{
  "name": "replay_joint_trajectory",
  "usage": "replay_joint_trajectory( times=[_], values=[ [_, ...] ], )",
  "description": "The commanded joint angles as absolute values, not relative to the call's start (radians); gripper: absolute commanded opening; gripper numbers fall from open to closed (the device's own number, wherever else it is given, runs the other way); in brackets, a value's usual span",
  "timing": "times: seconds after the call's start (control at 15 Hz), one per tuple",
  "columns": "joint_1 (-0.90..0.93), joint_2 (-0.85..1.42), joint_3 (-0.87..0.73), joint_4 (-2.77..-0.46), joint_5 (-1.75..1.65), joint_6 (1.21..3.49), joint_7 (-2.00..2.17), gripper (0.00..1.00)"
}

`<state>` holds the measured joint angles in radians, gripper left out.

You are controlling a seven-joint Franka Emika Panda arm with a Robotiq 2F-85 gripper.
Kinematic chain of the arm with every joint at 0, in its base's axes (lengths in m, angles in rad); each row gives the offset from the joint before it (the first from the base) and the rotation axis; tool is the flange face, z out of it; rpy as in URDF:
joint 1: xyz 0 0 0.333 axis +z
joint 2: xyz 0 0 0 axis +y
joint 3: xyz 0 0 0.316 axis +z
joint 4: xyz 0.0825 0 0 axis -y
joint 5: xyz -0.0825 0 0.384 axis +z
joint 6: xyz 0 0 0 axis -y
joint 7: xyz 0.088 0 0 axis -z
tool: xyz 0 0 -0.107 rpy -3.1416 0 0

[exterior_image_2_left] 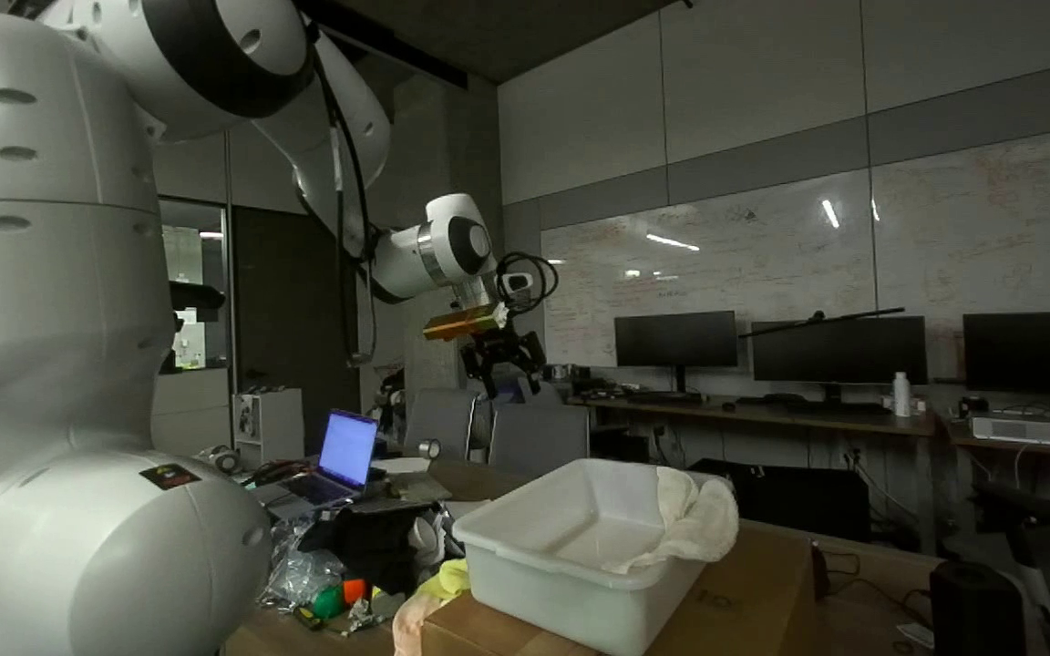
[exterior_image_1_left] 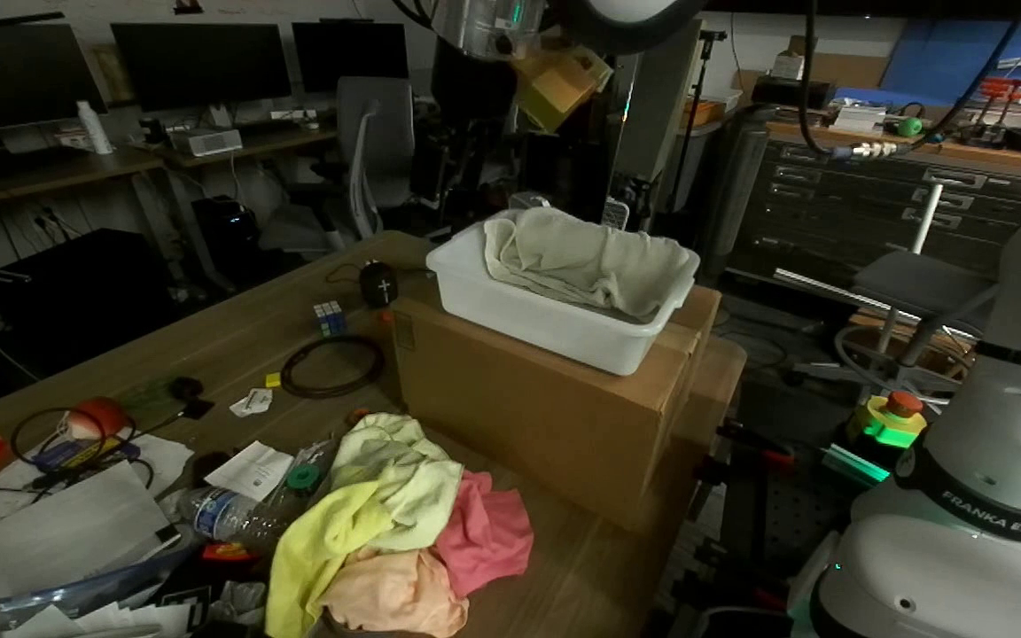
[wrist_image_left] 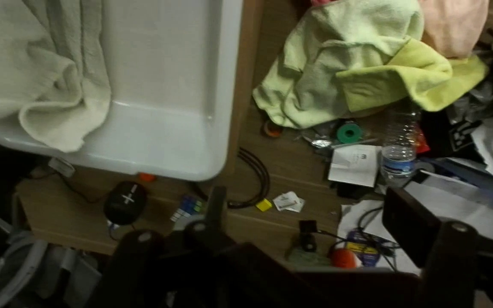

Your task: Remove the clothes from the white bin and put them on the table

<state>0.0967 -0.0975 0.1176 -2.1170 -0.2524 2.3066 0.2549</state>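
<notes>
White rectangular plastic bin (exterior_image_1_left: 519,321): open at the top, seated upright on the large brown cardboard box (exterior_image_1_left: 519,430).
Cream-coloured soft cloth (exterior_image_1_left: 586,252): in the bin, bunched toward one side; part lies inside, part covers the rim.
Box support: the brown wood-grain desk (exterior_image_1_left: 581,567).
Heaped on desk: pale green cloth (exterior_image_1_left: 404,496), bright yellow cloth (exterior_image_1_left: 315,540), pink cloth (exterior_image_1_left: 488,536) and peach cloth (exterior_image_1_left: 400,589), lying beside the cardboard box and in contact with one another.
Black jointed fingers (wrist_image_left: 411,226): set wide apart, holding nothing; in an exterior view, directed downward, higher than the bin and well apart from the cloths.
White robot arm (exterior_image_2_left: 42,346): extended, wrist above bin level.
Coiled black cable (wrist_image_left: 263,176): flat on the desk, near the multicoloured puzzle cube (exterior_image_1_left: 330,317).
Rounded black device (exterior_image_1_left: 378,283): on the desk, near one corner of the cardboard box; bears a white cross-shaped mark.
Clear plastic bottle (wrist_image_left: 398,164): on its side, near the bright yellow cloth; blue label visible.
Grey laptop (exterior_image_2_left: 347,448): open, screen lit blue, in an exterior view.
</notes>
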Motion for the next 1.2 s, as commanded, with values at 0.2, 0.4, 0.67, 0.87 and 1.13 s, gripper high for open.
replay_joint_trajectory(
  times=[0.2,0.4,0.67,0.87,1.13],
  values=[
    [0.015,-0.100,0.057,-2.163,-0.249,2.243,0.330,1.00],
    [-0.012,-0.069,0.029,-2.160,-0.235,2.218,0.339,1.00],
    [-0.033,-0.013,0.001,-2.142,-0.226,2.185,0.357,1.00],
    [-0.037,0.030,-0.013,-2.128,-0.224,2.168,0.374,1.00],
    [-0.035,0.078,-0.026,-2.110,-0.227,2.172,0.387,1.00]
  ],
)
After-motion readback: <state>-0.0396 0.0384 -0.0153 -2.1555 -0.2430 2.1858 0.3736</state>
